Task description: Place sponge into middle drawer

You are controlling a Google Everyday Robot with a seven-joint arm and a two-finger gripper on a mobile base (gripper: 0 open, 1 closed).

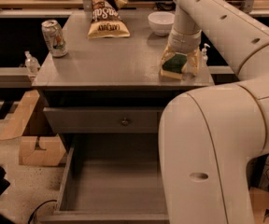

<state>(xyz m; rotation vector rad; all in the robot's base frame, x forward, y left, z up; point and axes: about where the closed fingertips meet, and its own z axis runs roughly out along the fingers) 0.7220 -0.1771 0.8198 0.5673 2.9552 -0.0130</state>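
Note:
The sponge (174,63), dark green on top with pale yellow foam below, lies on the grey cabinet top (111,59) near its front right corner. My gripper (180,62) is down at the cabinet top, right around the sponge, with the arm reaching in from the upper right. The middle drawer (116,185) is pulled out below, a wide grey box with a bare floor. Its right part is hidden behind my white arm body (209,153).
A soda can (54,38) stands at the cabinet top's left edge. A chip bag (105,15) and a white bowl (161,22) sit at the back. The shut top drawer front shows a knob (124,122). Cardboard pieces (36,143) lie on the floor at left.

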